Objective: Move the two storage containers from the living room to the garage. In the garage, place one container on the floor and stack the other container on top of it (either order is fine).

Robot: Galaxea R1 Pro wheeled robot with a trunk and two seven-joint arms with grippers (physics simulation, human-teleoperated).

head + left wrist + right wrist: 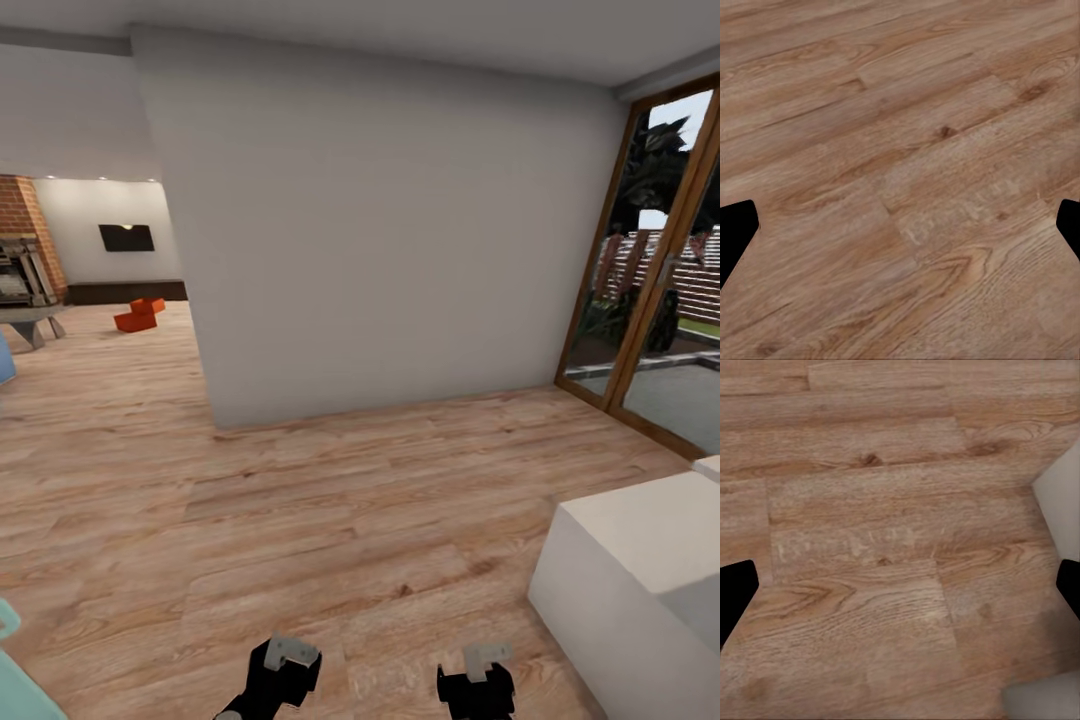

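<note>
**Drive to the bins before you reach**

The two storage containers (140,314) sit together on the wood floor (330,520) deep in the living room, just in front of the long dark cabinet (125,291) under the wall TV (127,237), well apart from you. Swing left around the white wall (380,250) and keep off the white block (640,580) at your right. Stop close, squared to one bin, then lower the arms.

Your left hand (900,225) is spread wide, holding nothing, over bare planks. Your right hand (900,585) is likewise spread and empty, with the white block's edge near it.
</note>
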